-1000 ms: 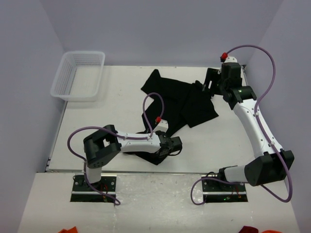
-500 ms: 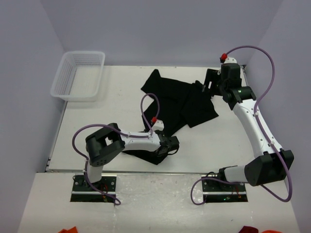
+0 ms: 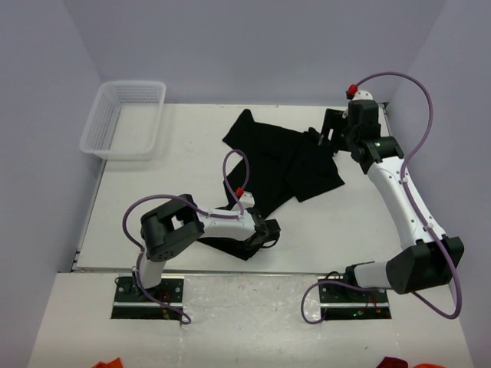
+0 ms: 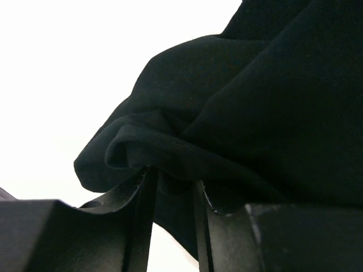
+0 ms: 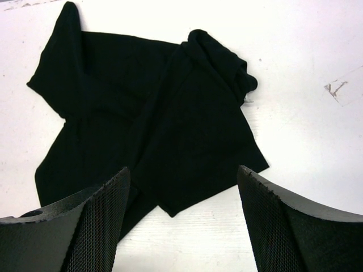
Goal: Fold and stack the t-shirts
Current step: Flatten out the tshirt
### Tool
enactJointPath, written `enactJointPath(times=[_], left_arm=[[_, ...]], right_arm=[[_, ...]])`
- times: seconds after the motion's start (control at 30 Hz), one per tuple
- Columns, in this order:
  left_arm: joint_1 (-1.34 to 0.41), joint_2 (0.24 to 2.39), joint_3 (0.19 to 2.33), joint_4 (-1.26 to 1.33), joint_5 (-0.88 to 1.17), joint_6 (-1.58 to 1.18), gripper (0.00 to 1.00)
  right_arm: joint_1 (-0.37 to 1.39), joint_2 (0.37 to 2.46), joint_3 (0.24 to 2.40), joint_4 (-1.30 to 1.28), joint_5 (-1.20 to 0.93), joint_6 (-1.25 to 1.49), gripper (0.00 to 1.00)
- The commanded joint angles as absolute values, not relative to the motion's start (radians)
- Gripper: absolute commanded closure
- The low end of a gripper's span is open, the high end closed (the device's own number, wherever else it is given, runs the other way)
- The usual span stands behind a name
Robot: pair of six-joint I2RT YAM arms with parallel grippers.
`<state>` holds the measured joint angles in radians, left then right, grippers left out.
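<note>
One crumpled black t-shirt (image 3: 276,157) lies spread across the middle of the table, running from the far centre down to the near edge. My left gripper (image 3: 270,232) sits low at its near end. In the left wrist view a bunched fold of the t-shirt (image 4: 272,102) lies at the tips of the narrow jaws of the left gripper (image 4: 176,178). My right gripper (image 3: 326,130) hovers at the far right edge of the cloth. It stands wide open above the t-shirt (image 5: 170,113), with nothing between the fingers of the right gripper (image 5: 181,175).
A white mesh basket (image 3: 126,119) stands at the far left corner of the table. Bits of red-orange cloth (image 3: 107,363) show at the bottom edge, below the arm bases. Bare white table (image 3: 169,176) lies left of the shirt.
My left gripper has slid a little leftward along the shirt's near end, and its jaws have narrowed on the fold. The right arm has not moved.
</note>
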<state>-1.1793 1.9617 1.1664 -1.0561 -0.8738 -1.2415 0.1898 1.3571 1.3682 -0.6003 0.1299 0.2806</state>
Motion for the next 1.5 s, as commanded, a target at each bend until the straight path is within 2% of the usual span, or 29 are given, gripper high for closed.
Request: enactJointPath(times=[0.0, 0.07, 0.53, 0.67, 0.7, 0.93, 1.03, 1.17, 1.27, 1.47], left_arm=[[-1.173, 1.979, 1.167, -1.075, -0.917, -1.304, 0.69], [-1.172, 1.980, 1.169, -1.081, -0.920, -1.313, 0.76], [-1.189, 1.927, 1.184, -1.219, -0.939, -1.402, 0.82], [-1.195, 1.898, 1.184, -1.247, -0.939, -1.420, 0.98], [-1.196, 1.894, 1.183, -1.246, -0.939, -1.420, 1.00], [-1.200, 1.884, 1.177, -1.252, -0.948, -1.422, 1.00], [-1.200, 1.875, 1.177, -1.259, -0.957, -1.420, 1.00], [-1.200, 1.846, 1.177, -1.259, -0.963, -1.410, 1.00], [-1.200, 1.818, 1.167, -1.233, -0.960, -1.385, 1.00], [-1.201, 1.760, 1.128, -1.145, -0.946, -1.304, 1.00]], right_arm=[[0.202, 1.354, 1.370, -0.571, 0.107, 0.287, 0.23], [0.204, 1.358, 1.374, -0.572, 0.110, 0.287, 0.23], [0.210, 1.454, 1.410, -0.679, 0.293, 0.368, 0.23], [0.189, 1.474, 1.388, -0.712, 0.318, 0.435, 0.23], [0.186, 1.477, 1.376, -0.715, 0.316, 0.448, 0.23], [0.135, 1.497, 1.306, -0.716, 0.327, 0.529, 0.30], [0.089, 1.512, 1.266, -0.713, 0.226, 0.555, 0.30], [0.051, 1.525, 1.188, -0.687, 0.235, 0.591, 0.29], [0.005, 1.549, 1.151, -0.669, 0.149, 0.630, 0.29], [-0.086, 1.653, 1.149, -0.643, 0.049, 0.641, 0.36]])
